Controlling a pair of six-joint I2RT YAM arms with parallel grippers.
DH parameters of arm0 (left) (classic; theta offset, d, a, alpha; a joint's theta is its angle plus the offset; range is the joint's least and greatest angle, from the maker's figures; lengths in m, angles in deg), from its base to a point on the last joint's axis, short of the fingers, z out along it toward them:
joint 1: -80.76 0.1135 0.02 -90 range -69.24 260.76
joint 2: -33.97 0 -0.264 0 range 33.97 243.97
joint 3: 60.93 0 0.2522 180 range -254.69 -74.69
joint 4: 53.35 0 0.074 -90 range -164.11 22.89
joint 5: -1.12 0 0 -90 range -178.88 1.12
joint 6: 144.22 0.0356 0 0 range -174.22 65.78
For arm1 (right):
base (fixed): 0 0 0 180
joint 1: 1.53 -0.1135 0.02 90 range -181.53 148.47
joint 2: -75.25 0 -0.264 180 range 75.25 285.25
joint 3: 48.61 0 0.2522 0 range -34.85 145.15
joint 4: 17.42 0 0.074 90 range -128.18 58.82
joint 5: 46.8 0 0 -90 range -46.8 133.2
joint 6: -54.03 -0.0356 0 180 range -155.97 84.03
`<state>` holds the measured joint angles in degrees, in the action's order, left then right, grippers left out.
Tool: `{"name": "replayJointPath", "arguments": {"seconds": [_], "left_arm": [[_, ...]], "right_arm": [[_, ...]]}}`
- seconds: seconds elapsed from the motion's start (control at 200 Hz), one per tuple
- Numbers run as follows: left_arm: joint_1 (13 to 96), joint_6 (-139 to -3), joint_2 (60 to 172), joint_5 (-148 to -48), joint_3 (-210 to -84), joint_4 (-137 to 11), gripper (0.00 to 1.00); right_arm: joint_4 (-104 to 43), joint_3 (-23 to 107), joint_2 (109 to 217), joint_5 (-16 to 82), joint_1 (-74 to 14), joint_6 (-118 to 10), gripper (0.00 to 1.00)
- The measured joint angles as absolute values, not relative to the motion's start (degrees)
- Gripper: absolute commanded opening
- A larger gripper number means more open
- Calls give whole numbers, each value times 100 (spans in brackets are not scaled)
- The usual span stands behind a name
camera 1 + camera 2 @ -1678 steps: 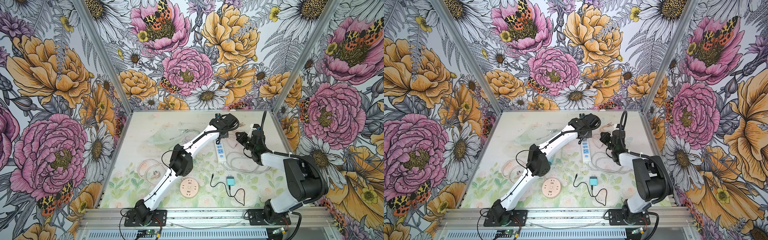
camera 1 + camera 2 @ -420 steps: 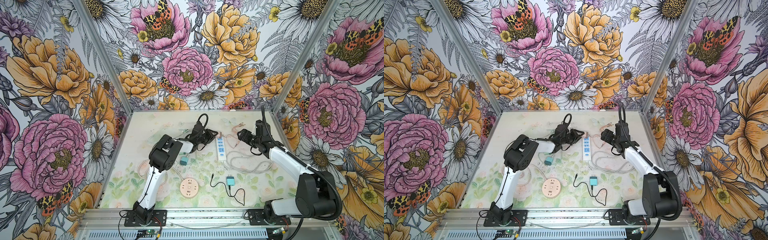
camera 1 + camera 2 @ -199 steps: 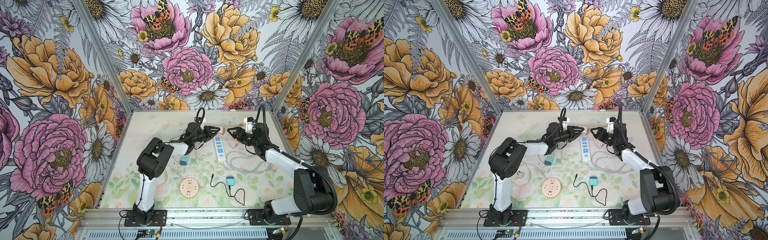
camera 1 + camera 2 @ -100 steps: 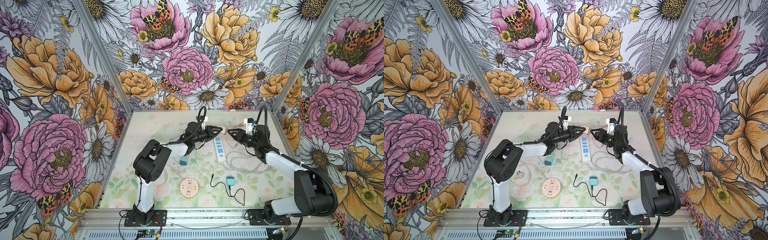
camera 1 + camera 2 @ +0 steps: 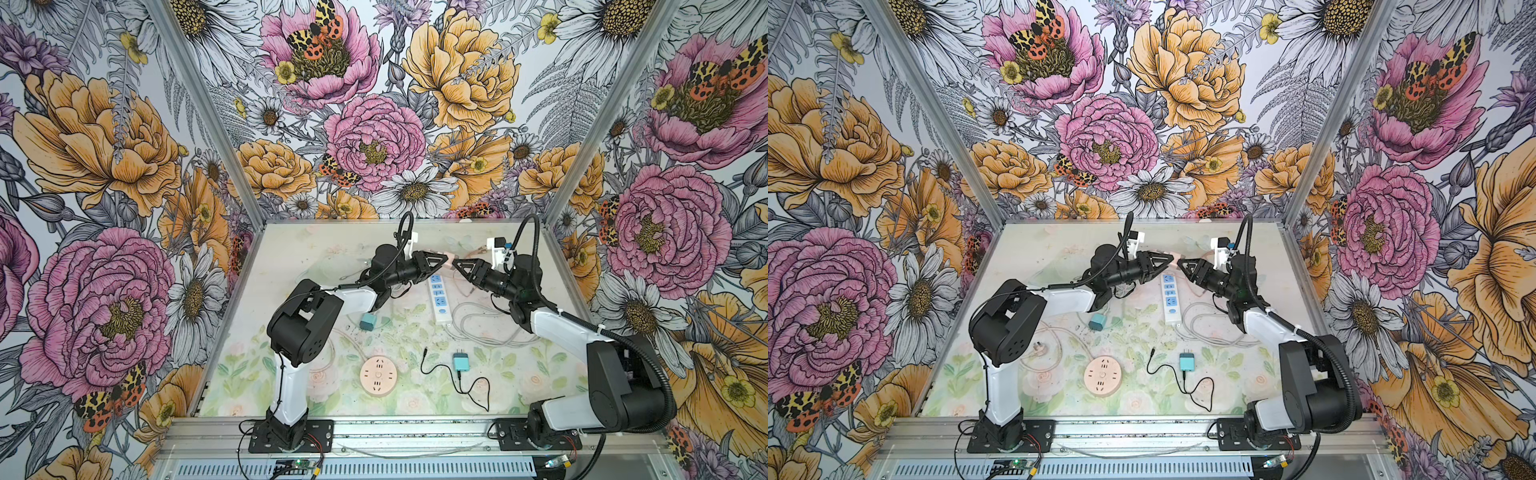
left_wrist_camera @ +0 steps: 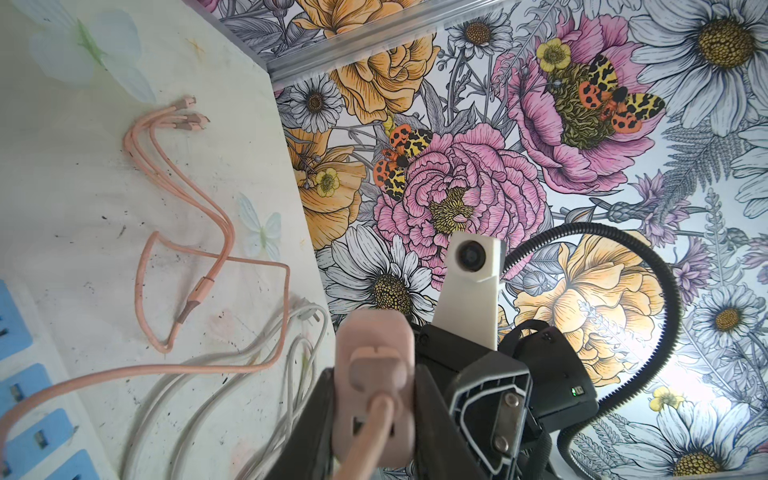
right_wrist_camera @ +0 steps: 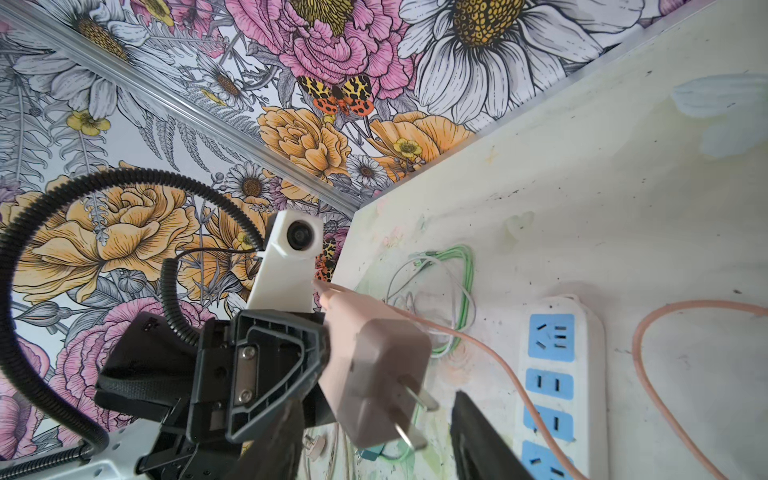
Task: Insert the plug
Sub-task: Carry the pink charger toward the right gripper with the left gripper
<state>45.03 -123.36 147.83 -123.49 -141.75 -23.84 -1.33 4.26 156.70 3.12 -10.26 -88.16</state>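
Handover step. Left gripper (image 5: pixel 444 261) clamps the pink plug (image 7: pixel 374 365) by its cord end, in the air. Right gripper (image 5: pixel 459 264) jaws stand apart, straddling the prong end, seemingly not touching. Next: right closes square on the body, left releases, then down to the power strip (image 5: pixel 439 297) beneath.

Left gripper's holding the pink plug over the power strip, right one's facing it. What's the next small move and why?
Probably close the right gripper on the pink plug: the open jaws appear to flank it, prongs bare, while the left gripper clamps its cord end, raised above the power strip.
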Motion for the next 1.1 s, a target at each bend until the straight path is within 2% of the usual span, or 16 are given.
{"name": "replayJointPath", "arguments": {"seconds": [0.155, 0.25, 0.495, 0.966, 1.101], "left_arm": [[4453, -12480, 14783, -12425, -14191, -2128, 10], [4477, -12513, 14783, -12427, -14195, -2028, 10], [4490, -12636, 14783, -12427, -14197, -1794, 11], [4462, -12609, 14783, -12500, -14370, -1783, 25], [4451, -12539, 14770, -12559, -14381, -1888, 20]], "right_arm": [[437, 323, 15748, 255, -1017, -9111, 35], [693, 271, 15777, 238, -980, -9325, 31], [1034, 234, 15777, 240, -969, -9565, 29], [1089, 210, 15587, 301, -932, -9620, 28], [938, 184, 15499, 310, -930, -9609, 30]]}}
